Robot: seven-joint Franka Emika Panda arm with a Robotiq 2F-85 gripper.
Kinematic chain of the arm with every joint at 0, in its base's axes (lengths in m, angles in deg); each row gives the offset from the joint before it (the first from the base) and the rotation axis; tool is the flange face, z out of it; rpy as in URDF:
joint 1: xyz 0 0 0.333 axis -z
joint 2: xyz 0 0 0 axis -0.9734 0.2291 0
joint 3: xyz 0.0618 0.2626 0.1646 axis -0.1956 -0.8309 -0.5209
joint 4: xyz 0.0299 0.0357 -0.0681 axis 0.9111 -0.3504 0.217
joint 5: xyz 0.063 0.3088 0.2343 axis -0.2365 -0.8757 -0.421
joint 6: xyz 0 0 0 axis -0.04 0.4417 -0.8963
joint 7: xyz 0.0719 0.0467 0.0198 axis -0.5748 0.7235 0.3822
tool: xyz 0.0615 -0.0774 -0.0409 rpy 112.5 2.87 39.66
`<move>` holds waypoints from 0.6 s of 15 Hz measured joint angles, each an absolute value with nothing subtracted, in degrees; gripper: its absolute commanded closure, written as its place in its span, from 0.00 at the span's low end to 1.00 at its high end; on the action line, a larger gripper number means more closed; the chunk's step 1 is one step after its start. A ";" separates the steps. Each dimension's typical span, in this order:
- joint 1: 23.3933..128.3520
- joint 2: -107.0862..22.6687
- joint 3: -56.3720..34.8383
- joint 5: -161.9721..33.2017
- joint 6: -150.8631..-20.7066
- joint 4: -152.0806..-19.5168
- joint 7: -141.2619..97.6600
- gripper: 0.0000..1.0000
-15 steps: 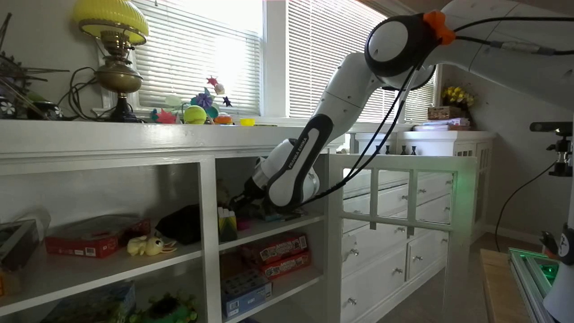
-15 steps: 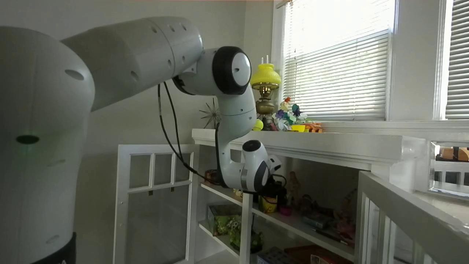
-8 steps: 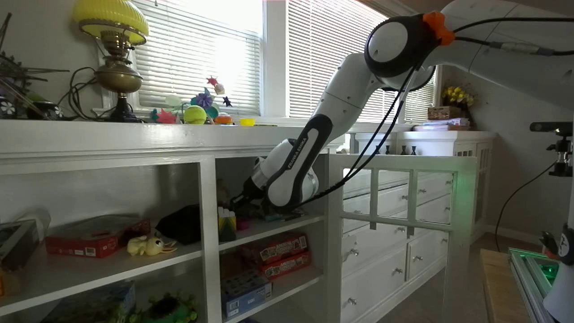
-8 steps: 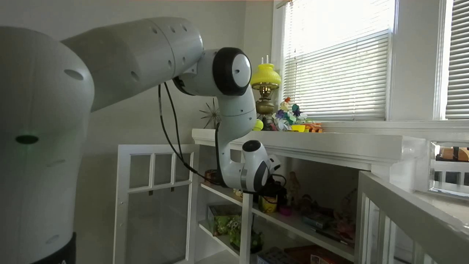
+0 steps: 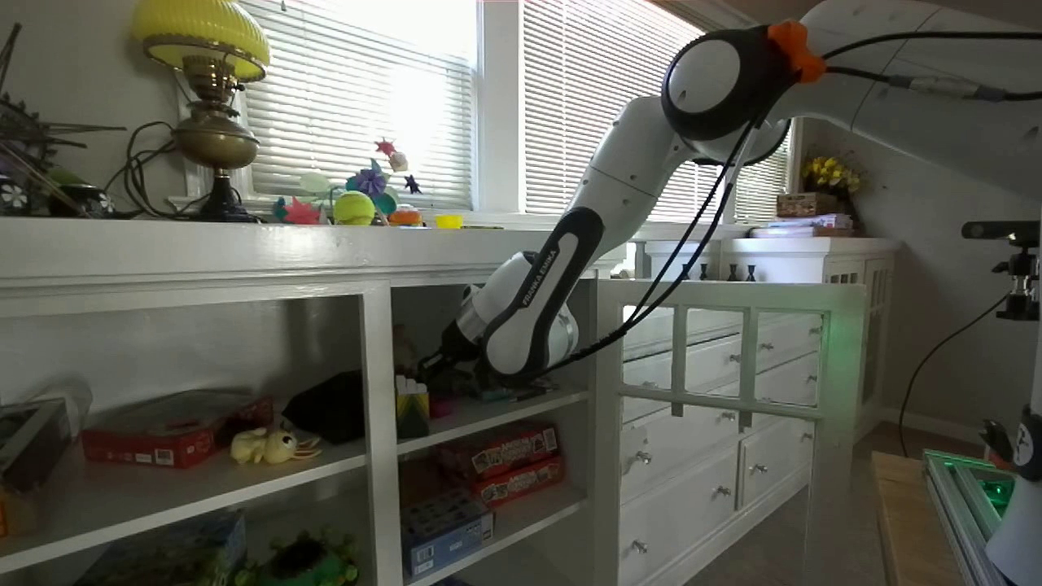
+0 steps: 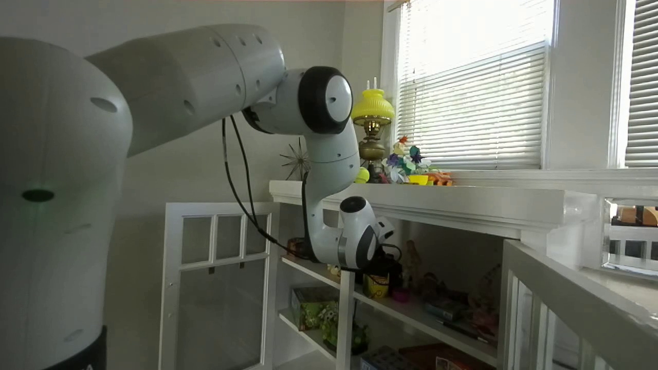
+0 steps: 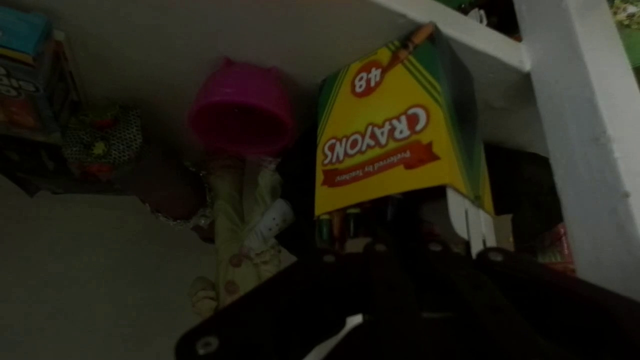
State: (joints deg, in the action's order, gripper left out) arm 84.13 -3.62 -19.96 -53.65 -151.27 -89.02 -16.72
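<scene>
Stillness at the crayon box (image 7: 380,135)

Little has just changed: compared with a second ago, the arm (image 5: 606,179) has shifted only very slightly, and the crayon box stands where it stood. I take that to mean the work stays at this one spot, with the box not lifted or tipped.

The tool (image 7: 407,250) hangs at the box's open top. Its dark fingers draw in towards each other there, but the tips are lost in shade; I cannot tell whether they meet, stand slightly apart or pinch something, nor whether they touch the box. Crayons (image 7: 325,229), a green and an orange one among them, show inside its mouth.

The box is upright on a shelf (image 5: 492,422) of a white cabinet (image 5: 187,254), just beside a white post (image 7: 595,150). A pink cup (image 7: 245,105) sits next to it, slightly apart. Behind the cup a pale doll-like figure (image 7: 230,225) stands near the back, and a dark printed box (image 7: 25,100) lies well apart from the crayon box.
</scene>
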 measured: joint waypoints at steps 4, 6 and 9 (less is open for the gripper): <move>83.31 -4.19 -18.68 -53.71 -151.79 -89.18 -16.72 0.98; 82.75 -4.71 -17.91 -53.72 -152.79 -89.54 -16.72 0.98; 81.83 -5.85 -16.70 -53.72 -154.95 -90.99 -16.72 0.98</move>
